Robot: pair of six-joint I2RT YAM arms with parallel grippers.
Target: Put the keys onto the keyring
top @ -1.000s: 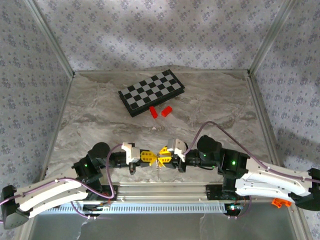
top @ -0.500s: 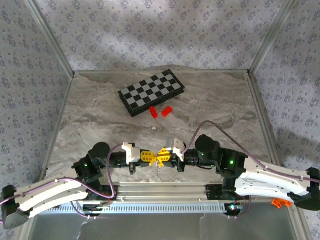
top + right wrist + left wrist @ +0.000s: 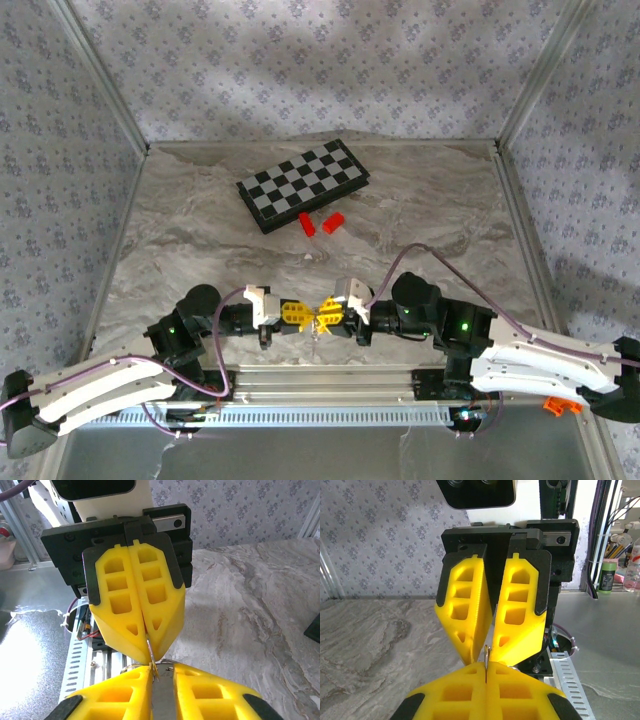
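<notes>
Hardly anything is changing since a second ago: the right arm is only nudging a tiny bit, and the two grippers are staying tip to tip near the front of the table.

The keyring (image 3: 149, 652) is sitting right between those tips. It is showing as a thin curve of wire, and a faint pale bit of loop is peeking out just beside it. The left gripper (image 3: 307, 316) is pressing its yellow fingers (image 3: 107, 625) tight together, and it is pinching the thin edge of the keyring at the very tip. The right gripper (image 3: 323, 316) is facing it, nose to nose. Its fingers (image 3: 481, 610) are standing a little apart with the thin wire between their tips, and I cannot tell if they are squeezing it or just sitting around it.

Both arms are reaching in from the two sides over the grey marbled table (image 3: 430, 215). Farther back, well apart from the grippers, a black and white chessboard (image 3: 303, 185) is lying at a slant. One red block (image 3: 308, 225) is lying at its near edge, and a second red block (image 3: 333, 222) is lying just beside that one. In the left wrist view a green bottle (image 3: 606, 575) is standing far off to the side, but its label is too small to read.
</notes>
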